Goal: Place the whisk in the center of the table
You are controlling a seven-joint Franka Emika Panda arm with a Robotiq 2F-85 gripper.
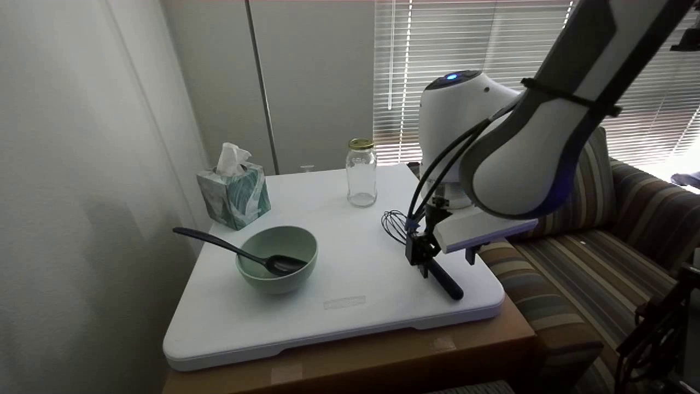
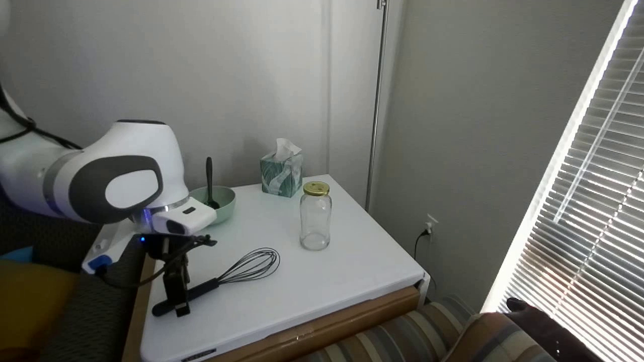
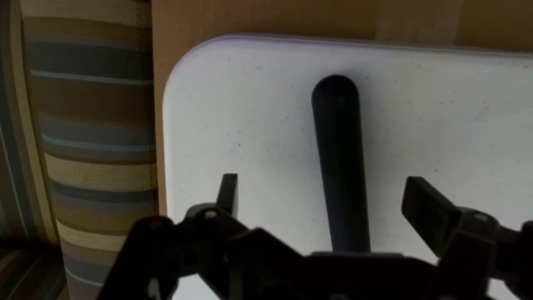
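The whisk lies flat on the white table (image 1: 377, 279), near the edge beside the sofa. In an exterior view its black handle (image 1: 447, 282) points to the near corner. In an exterior view the whole whisk (image 2: 215, 283) shows, wire head toward the jar. In the wrist view the handle (image 3: 340, 154) runs between the fingers, apart from both; the wire head is hidden there. My gripper (image 3: 321, 187) is open, pointing down, its fingers on either side of the handle. The gripper also shows low over the handle in both exterior views (image 1: 447, 264) (image 2: 182, 296).
A green bowl (image 1: 254, 279) with a dark spoon (image 1: 284, 265) in it stands on the table. A tissue box (image 1: 235, 194) and a glass jar with a gold lid (image 1: 361, 178) stand farther back. A striped sofa (image 1: 579, 273) adjoins the table.
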